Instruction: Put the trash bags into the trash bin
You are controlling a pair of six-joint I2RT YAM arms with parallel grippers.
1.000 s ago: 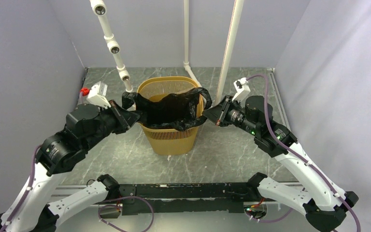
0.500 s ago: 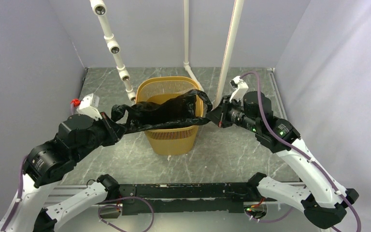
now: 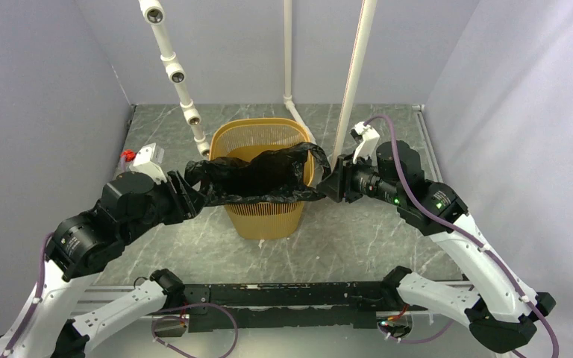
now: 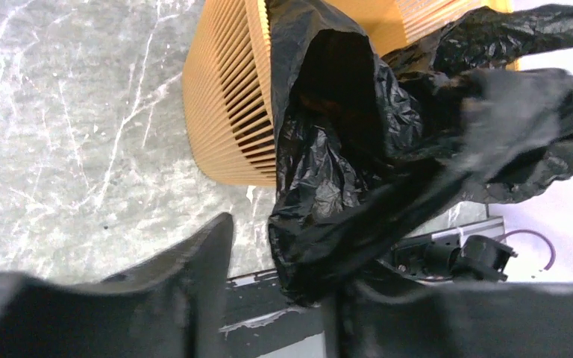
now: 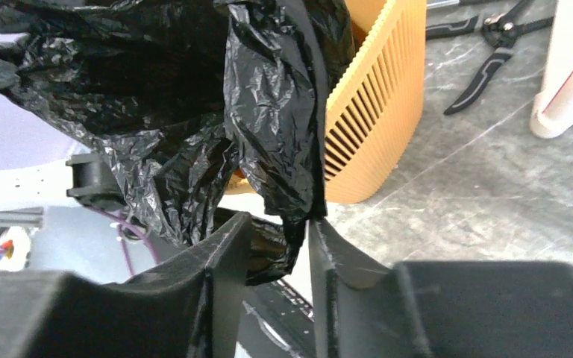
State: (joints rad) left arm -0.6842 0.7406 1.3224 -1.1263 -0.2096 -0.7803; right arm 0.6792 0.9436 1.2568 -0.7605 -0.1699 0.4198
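Note:
The yellow-orange trash bin (image 3: 265, 216) stands mid-table. The black trash bag (image 3: 250, 175) is spread over its near rim, its mouth hanging into the bin. My left gripper (image 3: 186, 195) is at the bag's left end and my right gripper (image 3: 327, 186) at its right end. In the left wrist view the jaws of my left gripper (image 4: 283, 276) stand apart, with the bag (image 4: 343, 149) resting against the right finger beside the bin (image 4: 227, 97). My right gripper (image 5: 277, 235) is also open. A bag (image 5: 179, 89) flap hangs loose between its fingers, in front of the bin (image 5: 377, 112).
White pipes (image 3: 354, 74) rise behind the bin, one of them (image 3: 175, 71) carrying small cameras. A black-handled hand tool (image 5: 492, 45) lies on the marble table beyond the bin. Grey walls close in left, right and back. A black rail (image 3: 283, 294) runs along the near edge.
Both grippers were shut on the bag's ends and have now parted their jaws. The left arm swung out left, then back toward the bin; the stretched bag has slackened onto the rim.

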